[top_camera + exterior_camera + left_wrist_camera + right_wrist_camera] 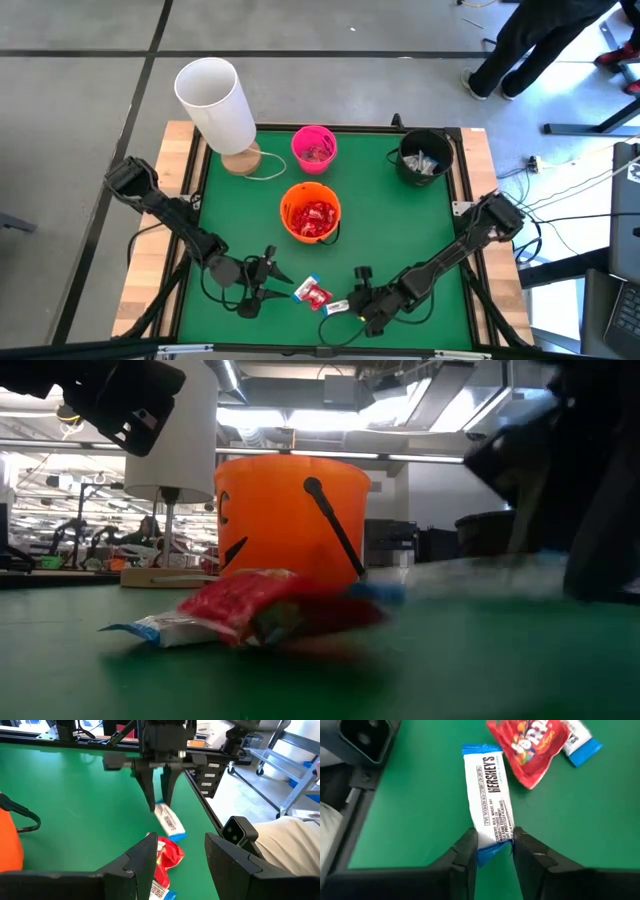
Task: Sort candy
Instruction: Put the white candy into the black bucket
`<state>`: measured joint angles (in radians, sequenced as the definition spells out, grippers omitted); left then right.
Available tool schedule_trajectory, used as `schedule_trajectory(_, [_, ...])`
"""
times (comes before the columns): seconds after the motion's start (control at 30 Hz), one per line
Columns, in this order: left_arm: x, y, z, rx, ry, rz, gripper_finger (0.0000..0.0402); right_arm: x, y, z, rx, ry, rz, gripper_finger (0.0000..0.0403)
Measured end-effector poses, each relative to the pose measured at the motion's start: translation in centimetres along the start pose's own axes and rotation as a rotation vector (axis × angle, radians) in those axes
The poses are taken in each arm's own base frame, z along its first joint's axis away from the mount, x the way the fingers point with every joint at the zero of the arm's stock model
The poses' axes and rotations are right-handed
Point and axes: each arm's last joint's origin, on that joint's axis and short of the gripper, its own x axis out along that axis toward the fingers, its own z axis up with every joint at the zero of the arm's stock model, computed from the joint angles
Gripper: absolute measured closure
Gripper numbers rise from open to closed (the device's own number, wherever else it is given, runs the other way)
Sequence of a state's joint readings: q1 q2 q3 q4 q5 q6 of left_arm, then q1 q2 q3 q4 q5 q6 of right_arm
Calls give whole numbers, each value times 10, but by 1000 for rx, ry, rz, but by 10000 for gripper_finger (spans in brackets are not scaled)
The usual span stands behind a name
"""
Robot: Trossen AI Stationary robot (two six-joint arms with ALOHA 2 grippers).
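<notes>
A white candy bar with blue ends (489,795) sits in my right gripper (492,849), which is shut on it near the table's front edge (348,305). Beside it a red candy pack (530,742) lies flat on the green table, on top of another white-and-blue bar (580,742). My left gripper (181,851) hovers open just left of the red pack (315,293), with nothing between its fingers. The low view shows the red pack (255,605) in front of the orange bucket (290,510). My right gripper pinches the white bar's crimped blue end (492,851) between its two fingers, at the end nearer the gripper. The fingers (152,790) slant down from the table's right front and lie along the bar. The bar slopes down from them; whether its far end (176,834) touches the table I cannot tell.
An orange bucket (312,212) with red candy stands mid-table. A pink bucket (314,147) and a black bucket (424,157) stand farther back. A white lamp (215,105) on a wooden base is at the far left. A person (540,40) stands beyond the far right corner.
</notes>
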<state>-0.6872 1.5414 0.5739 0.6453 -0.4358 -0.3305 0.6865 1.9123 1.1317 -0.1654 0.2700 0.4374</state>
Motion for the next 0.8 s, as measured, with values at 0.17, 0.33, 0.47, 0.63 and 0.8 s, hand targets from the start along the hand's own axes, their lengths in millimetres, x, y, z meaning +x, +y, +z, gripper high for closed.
schedule_trajectory(0.17, [0, 0, 0, 0, 0, 0, 242, -14, -4, 2, -7, 24, -21, 311])
schedule_trajectory(0.33, [0, 0, 0, 0, 0, 1, 242, -34, -9, 7, -12, 15, -81, 311])
schedule_trajectory(0.47, [0, 0, 0, 0, 0, 1, 242, -51, -15, 9, -17, 18, -136, 311])
schedule_trajectory(0.63, [0, 0, 0, 0, 0, 1, 242, -81, -27, 7, 23, 60, -226, 311])
schedule_trajectory(0.8, [0, 1, 0, 0, -2, 8, 242, -119, -41, 9, 56, 15, -346, 311])
